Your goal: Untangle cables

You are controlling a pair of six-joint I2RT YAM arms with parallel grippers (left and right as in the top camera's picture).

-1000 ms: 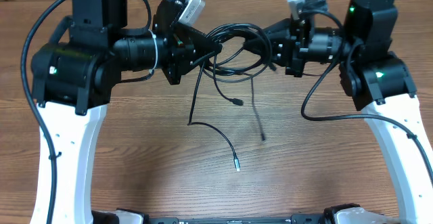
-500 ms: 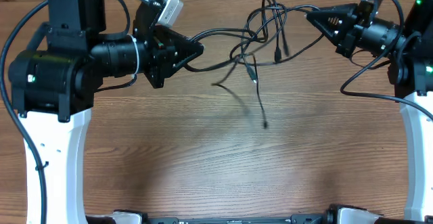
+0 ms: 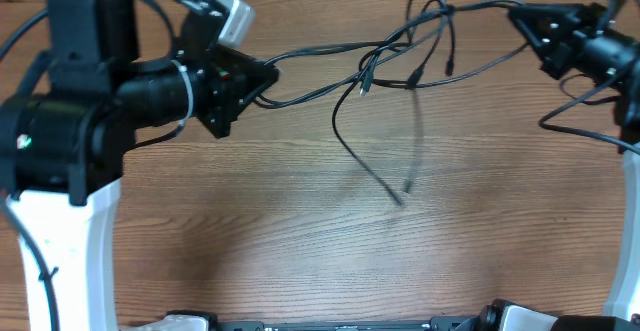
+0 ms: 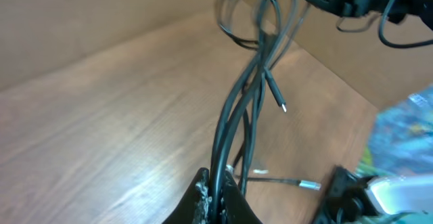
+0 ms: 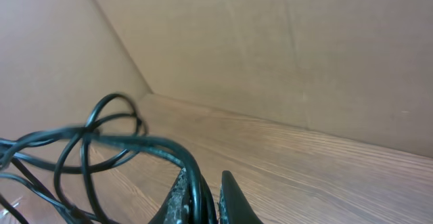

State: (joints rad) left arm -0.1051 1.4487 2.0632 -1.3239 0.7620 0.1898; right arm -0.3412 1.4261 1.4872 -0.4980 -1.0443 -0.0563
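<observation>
The cables (image 3: 400, 56) are thin black cords stretched in the air between my two grippers, knotted in loops near the top middle. Loose ends with small plugs hang down toward the table (image 3: 398, 196). My left gripper (image 3: 270, 74) is shut on cable strands at the left; the left wrist view shows the cables (image 4: 237, 116) running up from its jaws (image 4: 218, 190). My right gripper (image 3: 520, 19) is shut on cables at the top right. In the right wrist view the cables (image 5: 101, 139) curve out of its jaws (image 5: 203, 193).
The wooden table (image 3: 300, 241) lies below. Cardboard walls (image 5: 270, 48) stand behind it. Both arm bases stand at the left (image 3: 60, 221) and right (image 3: 625, 211) sides. Something blue and patterned (image 4: 406, 136) shows at the right edge of the left wrist view.
Both grippers have moved apart, left to the left and right to the right. The cable bundle has stretched out and lifted, and its loose ends have swung up and rightward.
</observation>
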